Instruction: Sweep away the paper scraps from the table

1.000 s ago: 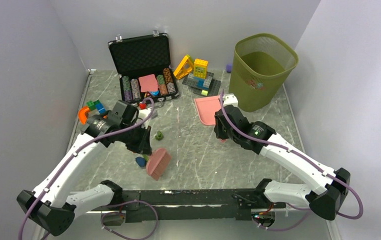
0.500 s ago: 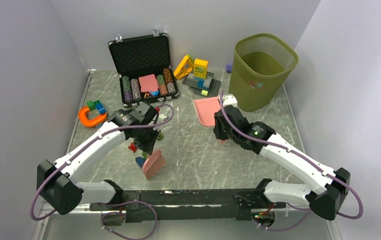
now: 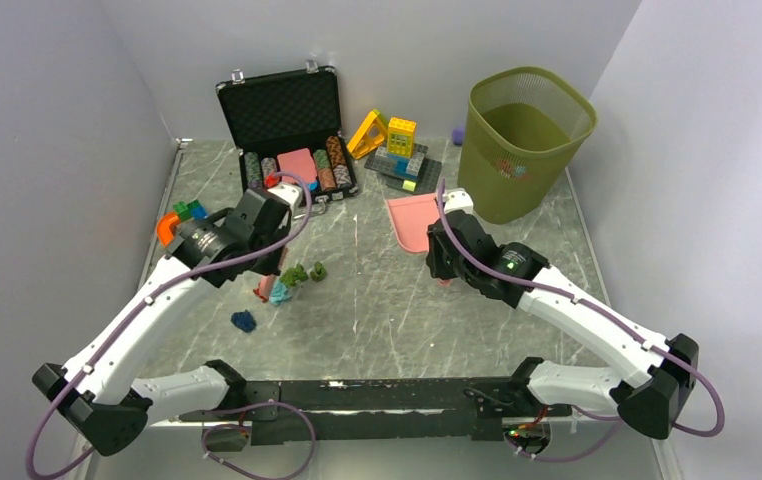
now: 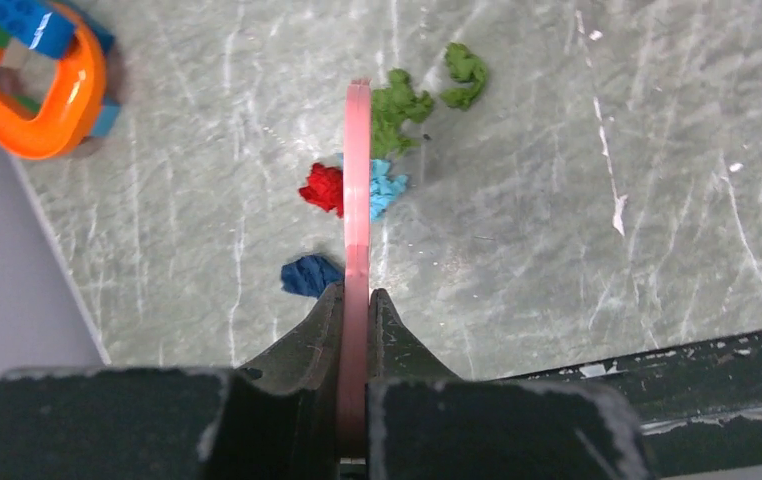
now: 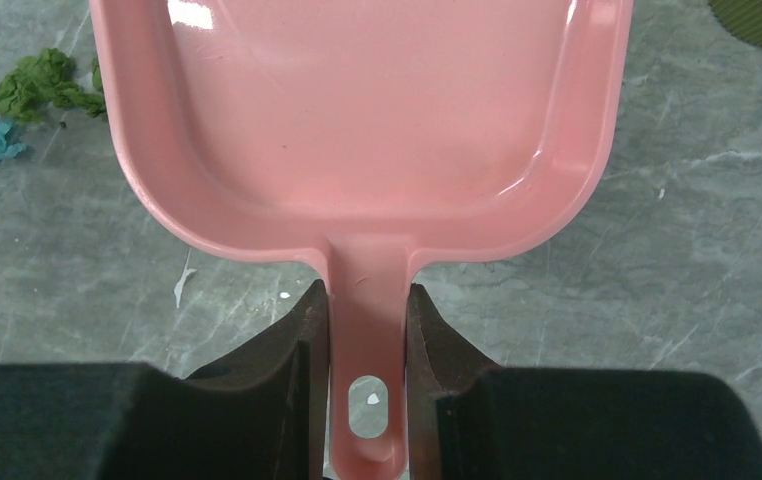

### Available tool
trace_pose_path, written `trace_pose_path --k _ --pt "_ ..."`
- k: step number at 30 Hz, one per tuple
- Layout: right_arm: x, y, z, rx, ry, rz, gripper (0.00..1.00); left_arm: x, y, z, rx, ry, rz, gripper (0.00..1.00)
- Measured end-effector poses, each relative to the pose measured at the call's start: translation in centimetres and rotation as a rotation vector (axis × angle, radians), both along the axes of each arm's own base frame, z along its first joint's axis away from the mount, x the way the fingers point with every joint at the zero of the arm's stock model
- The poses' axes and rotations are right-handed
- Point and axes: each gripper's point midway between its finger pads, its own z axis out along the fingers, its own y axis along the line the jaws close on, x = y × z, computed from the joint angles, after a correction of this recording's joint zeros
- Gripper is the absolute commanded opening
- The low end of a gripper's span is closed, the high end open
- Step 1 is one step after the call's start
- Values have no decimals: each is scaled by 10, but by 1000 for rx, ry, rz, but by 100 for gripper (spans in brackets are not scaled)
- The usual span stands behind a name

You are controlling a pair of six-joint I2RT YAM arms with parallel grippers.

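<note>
My left gripper (image 3: 263, 270) is shut on a pink brush (image 4: 357, 170), seen edge-on in the left wrist view, its jaws (image 4: 355, 292) clamped on the handle. The brush stands among paper scraps on the table (image 3: 387, 310): a red one (image 4: 323, 188) to its left, a teal one (image 4: 387, 185) and two green ones (image 4: 402, 103) (image 4: 465, 73) to its right, and a dark blue one (image 4: 309, 275) nearer. The top view shows the teal (image 3: 279, 293), green (image 3: 294, 276) and dark blue (image 3: 244, 321) scraps. My right gripper (image 5: 367, 300) is shut on the handle of a pink dustpan (image 5: 357, 110), which is held tilted and empty right of the scraps (image 3: 412, 220).
An open black case of poker chips (image 3: 292, 140) and building blocks (image 3: 397, 150) stand at the back. A green mesh bin (image 3: 522, 140) is at the back right. An orange ring toy with blocks (image 3: 167, 228) lies at the left wall. A metal rail (image 3: 377, 395) runs along the front.
My left arm has carried the brush left and farther back, from the near middle to the scraps. The dark blue scrap now lies further left. The right arm and dustpan have not moved.
</note>
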Motion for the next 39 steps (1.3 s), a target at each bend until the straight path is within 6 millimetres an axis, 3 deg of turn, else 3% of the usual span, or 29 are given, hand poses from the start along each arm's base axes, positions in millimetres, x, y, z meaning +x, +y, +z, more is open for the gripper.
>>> trace_pose_path --k 6,11,16,22,28,31,35,39 --pt "2 3 -2 1 2 2 0 -3 34 3 103 24 216 0" --pt "3 3 -2 -2 1 5 0 -7 93 -15 276 121 545 0" --pt "2 3 -2 -4 -1 7 0 -13 115 -41 307 201 711 0" --pt "1 1 -6 -9 4 7 0 -12 87 -76 120 287 734 0" --pt "0 0 -7 -14 5 11 0 14 45 -83 -120 280 706 0" --pt "0 0 -7 -16 5 12 0 27 29 -77 -201 263 674 0" --pt "0 0 -7 -19 7 13 0 50 10 -54 -245 215 622 0" --pt "-3 1 -11 -33 24 39 0 68 9 -29 -194 138 588 0"
